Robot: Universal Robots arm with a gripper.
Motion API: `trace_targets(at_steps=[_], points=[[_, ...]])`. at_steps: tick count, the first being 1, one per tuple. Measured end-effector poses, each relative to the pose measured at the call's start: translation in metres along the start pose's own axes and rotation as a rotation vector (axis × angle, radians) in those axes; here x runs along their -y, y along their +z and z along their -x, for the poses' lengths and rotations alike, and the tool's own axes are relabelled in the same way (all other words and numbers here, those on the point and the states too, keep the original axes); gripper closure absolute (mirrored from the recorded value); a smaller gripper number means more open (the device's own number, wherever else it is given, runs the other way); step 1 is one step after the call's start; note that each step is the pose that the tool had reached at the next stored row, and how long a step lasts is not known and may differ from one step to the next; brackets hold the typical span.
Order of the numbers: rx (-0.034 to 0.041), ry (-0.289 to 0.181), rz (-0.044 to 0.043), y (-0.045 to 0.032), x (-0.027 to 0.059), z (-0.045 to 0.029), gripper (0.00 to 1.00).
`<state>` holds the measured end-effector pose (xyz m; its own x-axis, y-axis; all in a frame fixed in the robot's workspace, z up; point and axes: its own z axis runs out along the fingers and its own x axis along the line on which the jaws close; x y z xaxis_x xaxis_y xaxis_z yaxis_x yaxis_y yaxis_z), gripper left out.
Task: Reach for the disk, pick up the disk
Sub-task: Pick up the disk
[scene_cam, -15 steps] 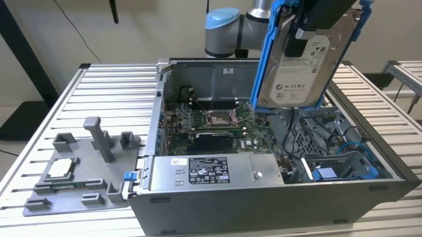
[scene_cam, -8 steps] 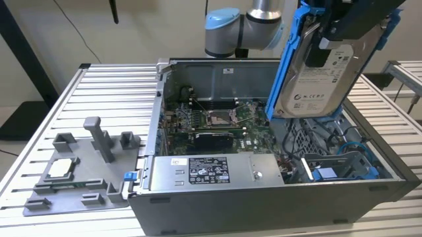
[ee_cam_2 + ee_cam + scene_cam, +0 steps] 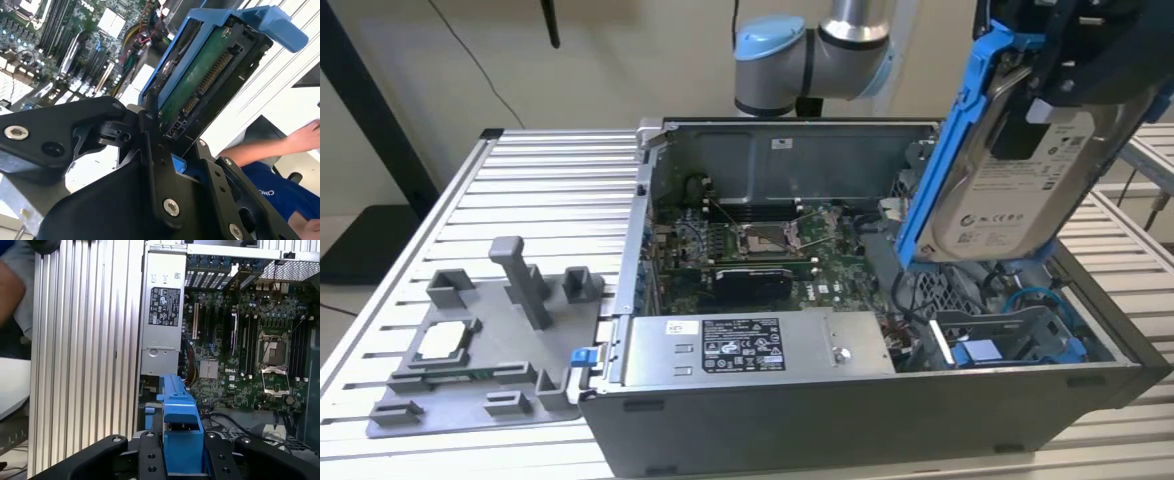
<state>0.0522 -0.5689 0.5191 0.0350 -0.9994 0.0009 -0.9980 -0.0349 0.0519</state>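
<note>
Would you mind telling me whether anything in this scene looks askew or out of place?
Only the disk stands out: it hangs tilted above the open computer case, clamped in the gripper, lifted out rather than seated in the blue drive bay below. Nothing looks spilled or damaged.

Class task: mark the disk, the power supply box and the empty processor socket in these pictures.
disk [image 3: 1014,190]: exterior view, on its white label, held above the case.
power supply box [image 3: 740,345]: exterior view, on its black-and-white label.
processor socket [image 3: 762,238]: exterior view, on its open centre, on the motherboard.
</note>
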Motion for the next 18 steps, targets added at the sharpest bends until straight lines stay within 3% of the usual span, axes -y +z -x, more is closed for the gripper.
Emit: trace_targets(at_steps=[13,18], points=[[0.0014,0.000,0.0000,0.0027,0.0188,-0.0263,1.00],[0.0014,0.000,-0.0008,0.0102,0.0207,-0.0297,1.00]])
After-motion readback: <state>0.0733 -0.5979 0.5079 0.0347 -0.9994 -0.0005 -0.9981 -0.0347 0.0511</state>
